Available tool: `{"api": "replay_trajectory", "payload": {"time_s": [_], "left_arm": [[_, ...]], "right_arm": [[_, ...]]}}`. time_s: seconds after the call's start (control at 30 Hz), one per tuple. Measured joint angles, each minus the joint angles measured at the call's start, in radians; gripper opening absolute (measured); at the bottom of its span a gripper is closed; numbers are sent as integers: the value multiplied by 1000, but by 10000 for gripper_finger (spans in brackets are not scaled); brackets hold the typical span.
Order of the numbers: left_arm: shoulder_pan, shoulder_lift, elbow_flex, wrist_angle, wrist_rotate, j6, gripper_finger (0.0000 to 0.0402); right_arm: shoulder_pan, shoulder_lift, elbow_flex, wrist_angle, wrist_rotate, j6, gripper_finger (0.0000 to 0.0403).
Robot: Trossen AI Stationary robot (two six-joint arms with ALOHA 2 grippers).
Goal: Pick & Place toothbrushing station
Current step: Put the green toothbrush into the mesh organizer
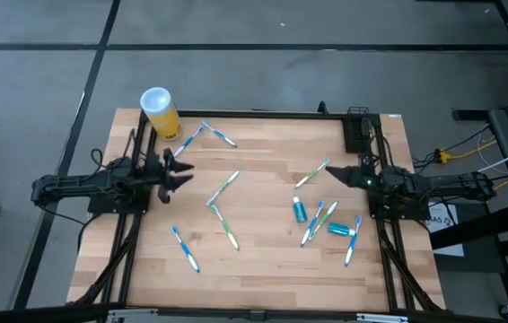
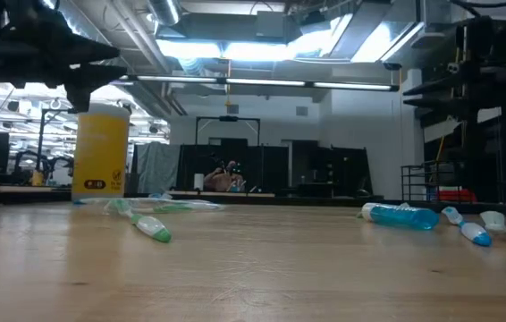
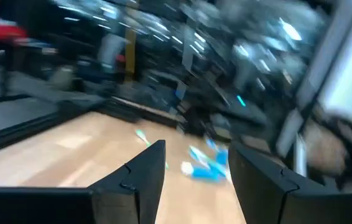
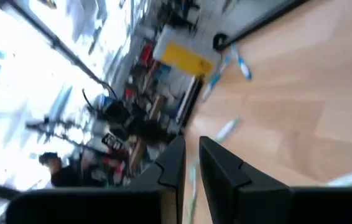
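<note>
Your left tool (image 1: 185, 173) hovers spread and empty near the counter's (image 1: 263, 265) left edge, just below the yellow cup (image 1: 160, 111) (back-left corner). Toothbrushes (image 1: 221, 186) scatter mid-counter, leaving bare wood along the front. Your right tool (image 1: 333, 176) sits nearly pressed together, empty, by the right edge, near the black toothbrushing station (image 1: 356, 133) at the back-right corner.

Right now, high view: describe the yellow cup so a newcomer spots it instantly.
Start at the wooden table and go to its far-left corner, beyond the left arm. The yellow cup stands there at the edge, a cylinder with a white lid. Everything else nearby is a thin toothbrush lying flat; the cup is the only tall, yellow thing.
</note>
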Motion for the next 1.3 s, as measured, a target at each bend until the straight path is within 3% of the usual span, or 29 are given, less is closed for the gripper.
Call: {"api": "replay_trajectory", "payload": {"time_s": [0.17, 0.3, 0.5, 0.63, 0.9, 1.03, 1.3], "left_arm": [[0, 0, 0, -2, -183, -33, 171], [-1, 0, 0, 16, -212, -245, 171], [-1, 6, 0, 228, -2, -278, 171], [-1, 6, 0, 460, 95, -282, 171], [-1, 6, 0, 784, 95, -203, 171], [-1, 6, 0, 805, 93, -196, 171], [-1, 7, 0, 796, -4, -153, 171]], "right_arm": [[0, 0, 0, 91, -20, -42, 50], [0, 0, 0, 353, -134, -170, 50], [0, 0, 0, 923, -409, -516, 50], [0, 0, 0, 1053, -564, -666, 50], [0, 1, 0, 1037, -575, -770, 50], [0, 1, 0, 1043, -569, -804, 50], [0, 1, 0, 1077, -431, -788, 50]]}}
